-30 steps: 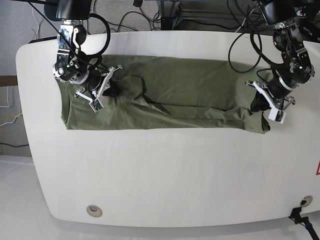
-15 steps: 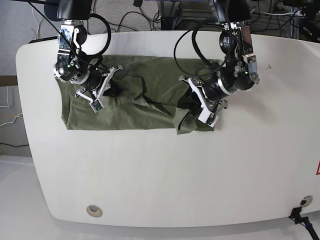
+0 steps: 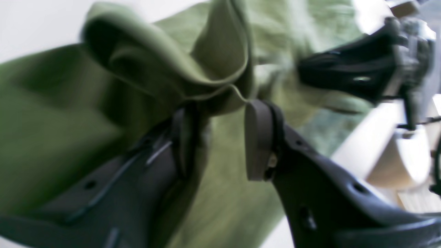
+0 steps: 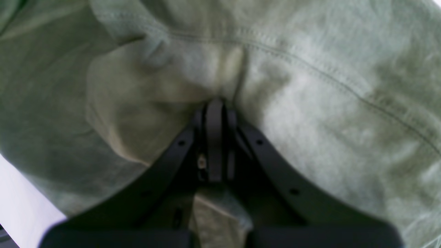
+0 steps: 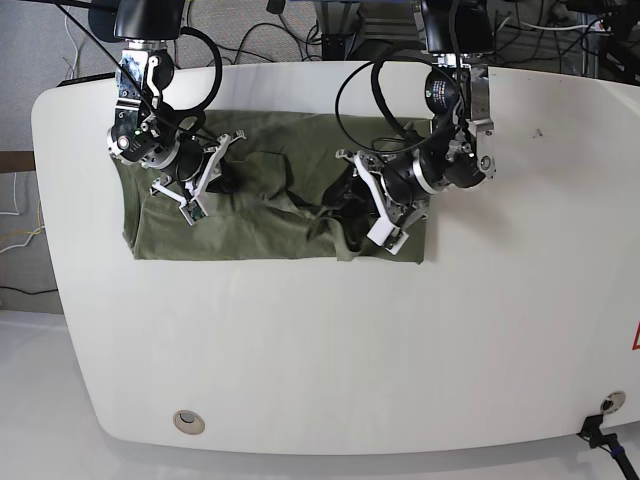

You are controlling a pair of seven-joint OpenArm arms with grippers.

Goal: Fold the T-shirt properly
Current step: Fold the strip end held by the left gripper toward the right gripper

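A: Where is the T-shirt (image 5: 270, 215) lying, and how much room are you getting?

B: It is lying across the far half of the white table (image 5: 330, 360), its near hem running straight, and its right end is ending in a bunched fold under your left arm. The whole near half of the tabletop is giving you space, and so is the strip to the base view's right of that fold.

A: What is changing?

B: A second ago the cloth was reaching nearly to the table's right rim; you have been dragging that end inward, so the shirt is now covering barely two thirds of that span. Your left gripper (image 3: 220, 137) is standing parted now, with a fold of cloth draping over one finger (image 3: 182, 144) and the other pad clear.

A: And the other arm?

B: Your right gripper (image 4: 215, 137) is staying clenched on the T-shirt near a stitched seam, at the left end. Cables (image 5: 400, 20) are crowding beyond the far edge.
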